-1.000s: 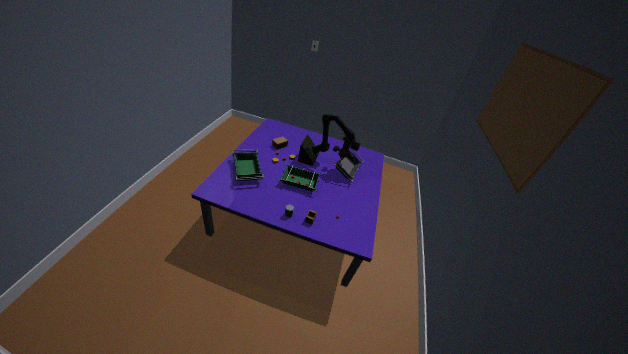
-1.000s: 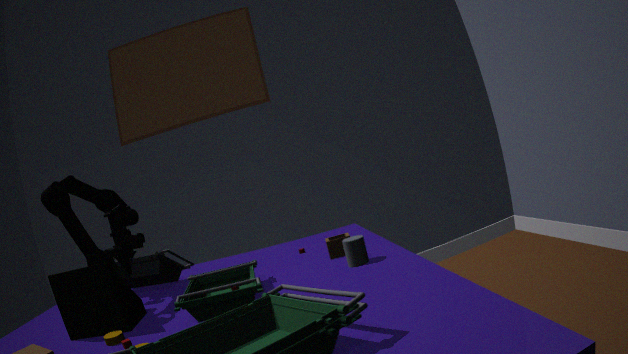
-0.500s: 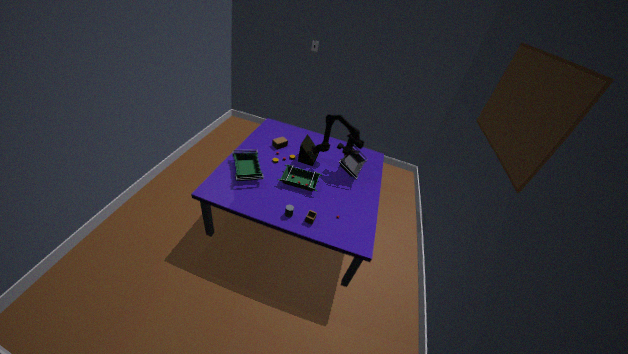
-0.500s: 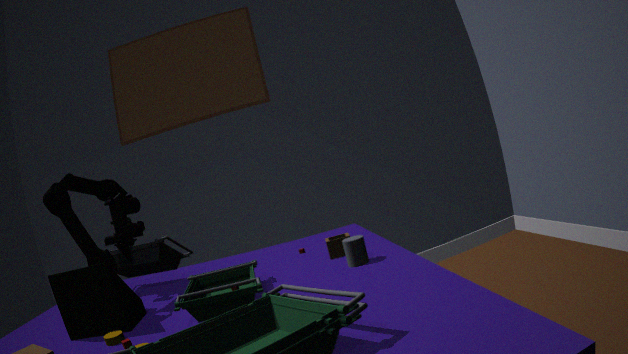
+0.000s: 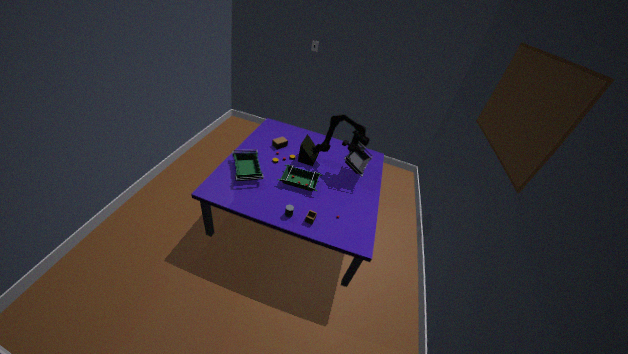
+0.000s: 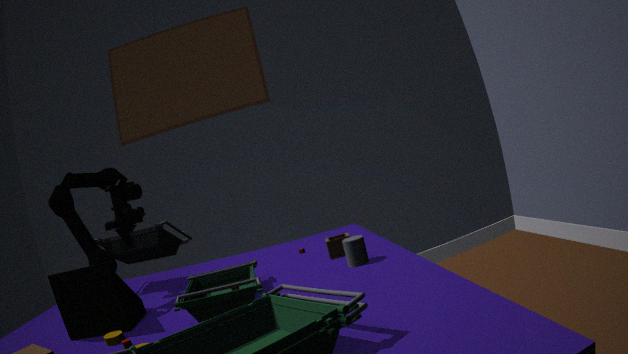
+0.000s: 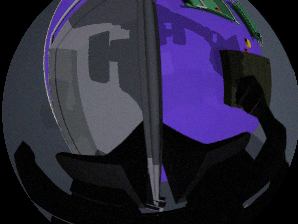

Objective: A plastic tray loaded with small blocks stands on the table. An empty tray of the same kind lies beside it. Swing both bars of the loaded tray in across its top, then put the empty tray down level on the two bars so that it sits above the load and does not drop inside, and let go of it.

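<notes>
You are holding the empty grey tray (image 5: 358, 161) (image 6: 152, 246) (image 7: 122, 82) in the air above the surface (image 5: 350, 215) (image 6: 440, 320) (image 7: 190, 95), at the right; it is tilting, the hand (image 5: 356, 148) (image 6: 126, 233) (image 7: 149, 124) clamping its wall. Further left, the loaded green tray (image 5: 305, 179) (image 6: 215, 306) is standing, its bars (image 5: 314, 180) (image 6: 220, 289) apparently lying across. With one-sided grip and weight hanging off it, you are risking slip or swing; lowering it tilted, you are risking a corner dropping between the bars or knocking one outward.

No lettering, label, brand, number or sign can be read in any view, neither on the things on the counter (image 5: 320, 220) (image 6: 450, 305) (image 7: 195, 95) nor on the walls around it.
</notes>
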Tool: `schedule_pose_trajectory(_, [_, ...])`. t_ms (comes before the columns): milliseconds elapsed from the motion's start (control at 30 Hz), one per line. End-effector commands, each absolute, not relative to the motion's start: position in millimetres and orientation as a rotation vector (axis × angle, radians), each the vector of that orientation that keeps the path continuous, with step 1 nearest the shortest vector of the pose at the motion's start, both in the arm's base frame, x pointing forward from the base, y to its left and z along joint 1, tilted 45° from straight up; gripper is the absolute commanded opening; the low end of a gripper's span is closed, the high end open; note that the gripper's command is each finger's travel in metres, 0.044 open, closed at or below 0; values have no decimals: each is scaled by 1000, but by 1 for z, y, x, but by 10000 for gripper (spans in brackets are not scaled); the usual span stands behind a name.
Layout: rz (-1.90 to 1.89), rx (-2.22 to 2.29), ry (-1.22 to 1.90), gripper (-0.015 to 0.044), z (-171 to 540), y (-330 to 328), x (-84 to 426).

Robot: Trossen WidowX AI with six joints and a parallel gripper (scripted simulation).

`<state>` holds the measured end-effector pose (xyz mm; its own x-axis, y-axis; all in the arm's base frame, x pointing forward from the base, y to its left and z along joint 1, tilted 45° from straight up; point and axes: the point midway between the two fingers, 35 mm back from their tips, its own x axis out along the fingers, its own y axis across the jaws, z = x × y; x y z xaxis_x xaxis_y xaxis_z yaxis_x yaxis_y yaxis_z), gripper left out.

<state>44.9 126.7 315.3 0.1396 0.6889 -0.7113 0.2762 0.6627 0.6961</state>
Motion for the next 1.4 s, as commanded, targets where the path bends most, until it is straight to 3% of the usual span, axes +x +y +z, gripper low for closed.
schedule_pose_trajectory(0, [388,873,1423,0,336,123,42])
schedule_pose_trajectory(1000, [386,874,1422,0,338,123,43])
schedule_pose_trajectory(1367, [264,899,1435,0,331,132,76])
